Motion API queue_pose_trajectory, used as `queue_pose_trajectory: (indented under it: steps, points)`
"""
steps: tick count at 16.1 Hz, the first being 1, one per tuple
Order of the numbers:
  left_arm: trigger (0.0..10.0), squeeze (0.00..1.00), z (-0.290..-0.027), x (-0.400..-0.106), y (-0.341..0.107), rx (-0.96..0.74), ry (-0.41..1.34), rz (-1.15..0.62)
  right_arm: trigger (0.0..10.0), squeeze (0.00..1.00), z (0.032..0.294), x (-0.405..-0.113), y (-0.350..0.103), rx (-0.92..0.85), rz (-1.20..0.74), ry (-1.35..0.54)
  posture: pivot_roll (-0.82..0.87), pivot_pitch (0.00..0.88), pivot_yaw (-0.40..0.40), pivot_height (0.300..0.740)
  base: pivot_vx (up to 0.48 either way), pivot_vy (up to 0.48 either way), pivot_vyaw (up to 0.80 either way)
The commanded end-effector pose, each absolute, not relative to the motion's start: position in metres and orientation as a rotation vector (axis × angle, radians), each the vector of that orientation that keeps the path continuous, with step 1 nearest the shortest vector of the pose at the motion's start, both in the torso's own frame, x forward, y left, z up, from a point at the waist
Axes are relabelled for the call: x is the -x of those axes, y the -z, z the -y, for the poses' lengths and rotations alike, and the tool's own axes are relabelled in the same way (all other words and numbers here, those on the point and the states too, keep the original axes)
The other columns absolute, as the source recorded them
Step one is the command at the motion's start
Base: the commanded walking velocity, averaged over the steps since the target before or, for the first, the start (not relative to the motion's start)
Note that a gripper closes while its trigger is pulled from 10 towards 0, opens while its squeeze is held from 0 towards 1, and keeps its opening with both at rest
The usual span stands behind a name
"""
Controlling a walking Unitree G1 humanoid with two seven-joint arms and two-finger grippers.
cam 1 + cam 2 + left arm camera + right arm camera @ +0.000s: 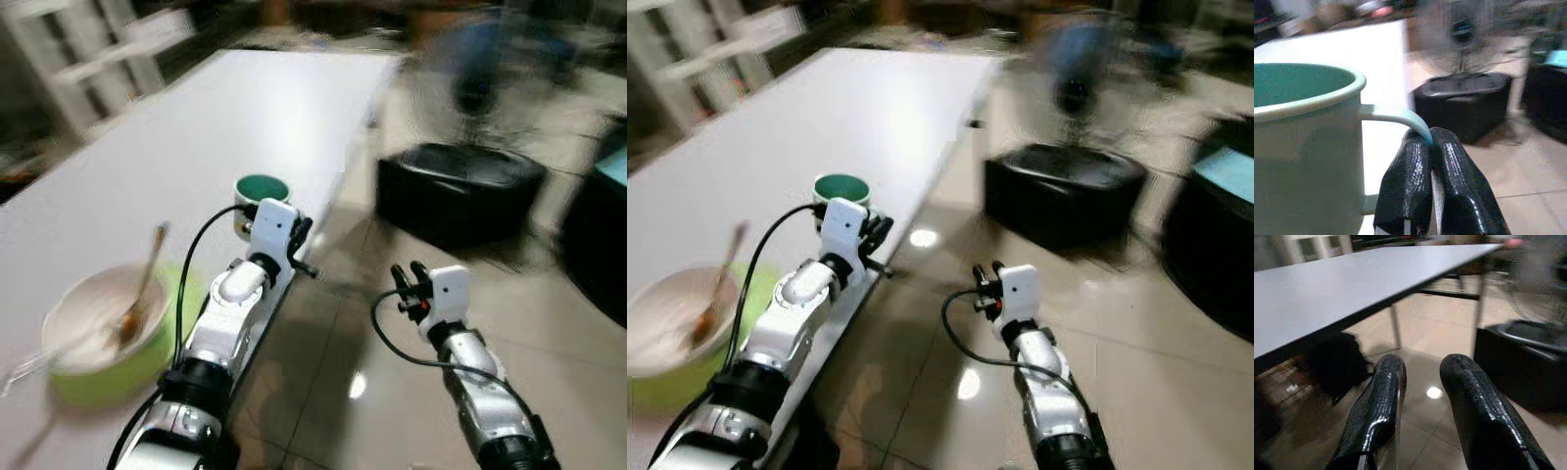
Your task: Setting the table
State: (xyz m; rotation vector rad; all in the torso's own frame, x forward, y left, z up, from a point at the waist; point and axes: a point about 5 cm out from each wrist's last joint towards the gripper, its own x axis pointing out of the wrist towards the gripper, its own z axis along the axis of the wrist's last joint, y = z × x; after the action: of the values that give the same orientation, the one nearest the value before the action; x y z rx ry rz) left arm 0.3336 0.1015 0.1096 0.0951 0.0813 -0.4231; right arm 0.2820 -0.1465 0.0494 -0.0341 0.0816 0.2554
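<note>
A white mug with a green inside is gripped by its handle in the left end effector, whose two black fingers are clenched on the thin loop. The mug is held at the near edge of the white desk; whether its base touches the desk surface cannot be told. Further back along the same edge, toward the robot, a pale bowl with a spoon standing in it sits on what looks like a green dish.

The right end effector hangs over the tiled floor beside the desk, its fingers parted and holding nothing. A black box stands on the floor beyond it (the far background is too blurred to read).

The step in hand appears to be the placing of the mug as part of the setting. The next move would call for the mug to be carried inward from the edge, kept upright, lowered until its base rests flat, and only then released; a spot near the bowl seems likely.
</note>
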Motion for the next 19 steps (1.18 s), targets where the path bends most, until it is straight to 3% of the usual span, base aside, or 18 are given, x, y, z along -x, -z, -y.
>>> queue_pose_trajectory:
  steps: [1, 10, 19]
  points:
    - [10.0, 0.0, -0.111, -0.334, -0.105, -0.095, 0.381, -0.095, 10.0, 0.0, 0.142, -0.285, -0.055, 0.037, -0.065, -0.28, -0.06, 0.0, 0.092, 0.74, 0.0, 0.0, 0.0]
    - [10.0, 0.0, -0.1, -0.326, -0.091, -0.054, 0.343, -0.095, 10.0, 0.0, 0.148, -0.288, -0.057, 0.087, -0.093, -0.35, -0.04, 0.0, -0.021, 0.74, 0.0, 0.0, 0.0]
    - [10.0, 0.0, -0.097, -0.321, -0.087, -0.023, 0.347, -0.093, 10.0, 0.0, 0.143, -0.294, -0.058, 0.106, -0.101, -0.372, -0.03, 0.0, -0.028, 0.74, 0.0, 0.0, 0.0]
